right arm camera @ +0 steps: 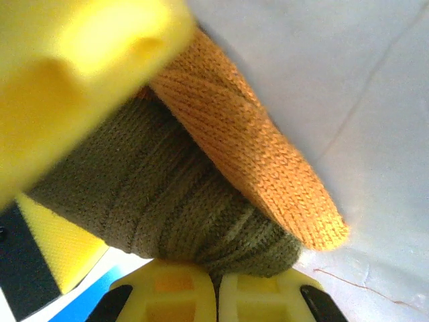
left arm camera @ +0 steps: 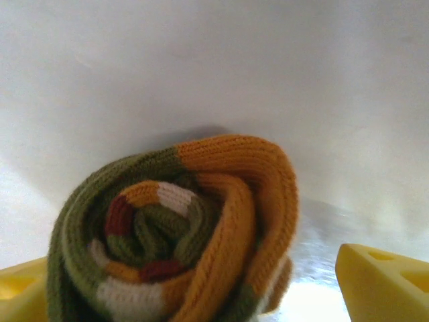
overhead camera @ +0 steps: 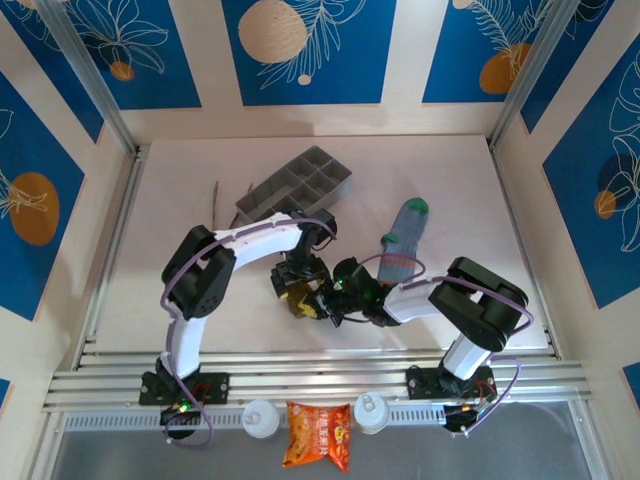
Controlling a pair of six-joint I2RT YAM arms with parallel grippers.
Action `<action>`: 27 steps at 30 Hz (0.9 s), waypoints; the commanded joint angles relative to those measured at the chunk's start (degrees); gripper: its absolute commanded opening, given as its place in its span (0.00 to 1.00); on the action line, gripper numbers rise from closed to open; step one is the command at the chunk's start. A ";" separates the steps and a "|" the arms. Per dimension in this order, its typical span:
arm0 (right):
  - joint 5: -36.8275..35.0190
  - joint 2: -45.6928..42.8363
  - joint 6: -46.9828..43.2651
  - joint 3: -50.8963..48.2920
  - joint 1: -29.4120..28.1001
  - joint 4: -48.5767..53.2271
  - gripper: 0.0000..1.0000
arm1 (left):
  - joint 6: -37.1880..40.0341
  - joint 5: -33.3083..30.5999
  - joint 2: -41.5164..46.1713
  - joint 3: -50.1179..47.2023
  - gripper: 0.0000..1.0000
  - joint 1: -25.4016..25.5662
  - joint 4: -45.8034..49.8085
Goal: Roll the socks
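The olive-brown sock [left arm camera: 181,235] is rolled into a tight spiral, its orange toe wrapped round the outside. It lies on the table between my two grippers [overhead camera: 303,302]. My left gripper [left arm camera: 201,298] is open, a yellow finger [left arm camera: 382,282] standing off either side of the roll. My right gripper [right arm camera: 218,295] is shut, its two yellow fingertips pressed together on a fold of the roll's olive fabric [right arm camera: 194,208]. The grey-blue striped sock [overhead camera: 400,245] lies flat to the right with its green toe pointing away from me.
A grey compartment tray [overhead camera: 295,185] sits behind the left arm, with a thin stick [overhead camera: 216,200] to its left. At the near rail lie a snack bag [overhead camera: 318,435] and two white bottles [overhead camera: 260,418]. The walls stand close round the table.
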State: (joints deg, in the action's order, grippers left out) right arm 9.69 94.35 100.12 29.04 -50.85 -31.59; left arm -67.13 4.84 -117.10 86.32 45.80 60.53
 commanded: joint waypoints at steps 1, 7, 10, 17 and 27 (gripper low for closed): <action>-1.43 3.07 -1.32 -1.99 0.31 15.95 0.00 | 2.69 -0.82 -2.11 1.44 0.86 0.79 7.85; -1.34 3.53 -1.41 -2.05 0.10 15.51 0.00 | 1.87 -0.86 -8.79 6.70 0.75 1.62 7.94; -1.35 3.34 -1.76 -1.97 0.14 15.81 0.00 | 1.37 -1.38 -10.07 7.28 0.53 1.88 7.81; -1.49 2.60 -3.40 -1.69 0.31 17.27 0.00 | 2.40 0.25 -8.44 2.59 0.34 2.98 7.13; -0.52 2.72 -7.97 0.31 0.49 18.54 0.00 | 1.67 0.22 -8.34 -3.05 0.15 4.57 4.01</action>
State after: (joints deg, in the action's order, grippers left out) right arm 11.70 93.86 94.91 30.57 -50.50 -26.79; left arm -64.51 2.37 -120.90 88.53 47.79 65.47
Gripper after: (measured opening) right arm 0.045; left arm 0.207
